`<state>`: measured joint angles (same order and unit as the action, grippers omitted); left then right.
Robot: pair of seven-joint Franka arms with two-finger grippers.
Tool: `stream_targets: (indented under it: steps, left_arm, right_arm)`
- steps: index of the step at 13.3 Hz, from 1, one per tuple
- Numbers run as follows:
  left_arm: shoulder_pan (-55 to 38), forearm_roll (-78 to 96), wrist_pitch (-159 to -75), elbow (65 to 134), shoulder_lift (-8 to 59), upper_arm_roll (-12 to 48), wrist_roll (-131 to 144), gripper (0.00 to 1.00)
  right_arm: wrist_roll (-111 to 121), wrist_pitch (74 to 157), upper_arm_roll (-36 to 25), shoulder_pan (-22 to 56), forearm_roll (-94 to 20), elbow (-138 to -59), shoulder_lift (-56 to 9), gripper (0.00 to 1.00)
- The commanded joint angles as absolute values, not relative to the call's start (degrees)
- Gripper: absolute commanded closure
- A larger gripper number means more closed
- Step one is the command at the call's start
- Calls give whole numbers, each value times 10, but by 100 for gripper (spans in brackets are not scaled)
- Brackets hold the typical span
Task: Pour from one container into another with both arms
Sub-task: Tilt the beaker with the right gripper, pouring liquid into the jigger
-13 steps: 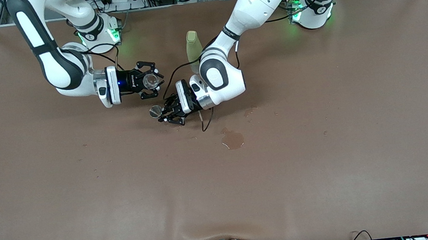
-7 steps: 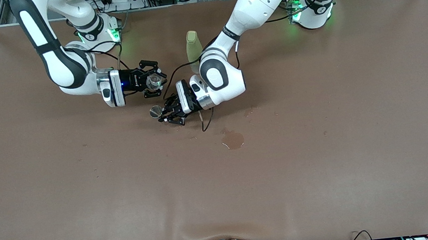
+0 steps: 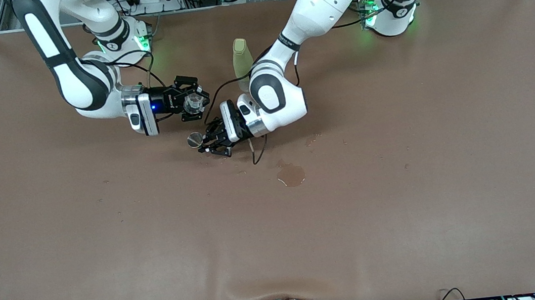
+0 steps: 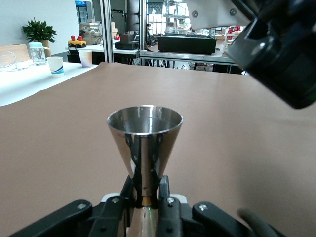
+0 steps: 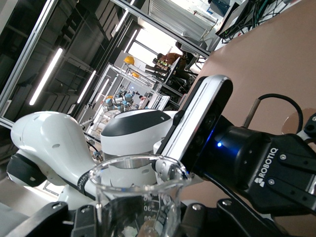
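My right gripper [image 3: 194, 103] is shut on the tiny clear glass cup [image 3: 190, 102], held in the air and tipped steeply. In the right wrist view the cup [image 5: 140, 195] fills the space between the fingers [image 5: 42, 219], printed scale facing me. My left gripper [image 3: 201, 143] is shut on the waist of the silver jigger [image 3: 194, 140], which stands upright, mouth open upward. The left wrist view shows the jigger [image 4: 144, 140] clamped between the pads [image 4: 167, 195]. The cup hangs just above and beside the jigger, toward the robots' bases.
A tall pale yellow-green bottle [image 3: 240, 61] stands by the left arm's forearm, farther from the front camera than both grippers. A wet puddle [image 3: 291, 174] and small drops [image 3: 311, 140] mark the brown table cover nearer the camera. A black cable [image 3: 259, 153] loops below the left wrist.
My right gripper has carried the cup closer to the jigger and turned a little. The left arm and the jigger have stayed put.
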<state>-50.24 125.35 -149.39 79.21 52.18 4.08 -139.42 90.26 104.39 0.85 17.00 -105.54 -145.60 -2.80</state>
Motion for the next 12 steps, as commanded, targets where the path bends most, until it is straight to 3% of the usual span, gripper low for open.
stream_targets:
  steps: [1,12]
  left_arm:
    - [-508,1274,-1501,780,527,36,-1393,100]
    - [-508,1275,-1501,780,526,37,-1399,100]
  right_arm:
    - [882,1050,4,184,-1077,-1461,-17,100]
    - [834,1070,16,184,-1099,-1453,-18,100]
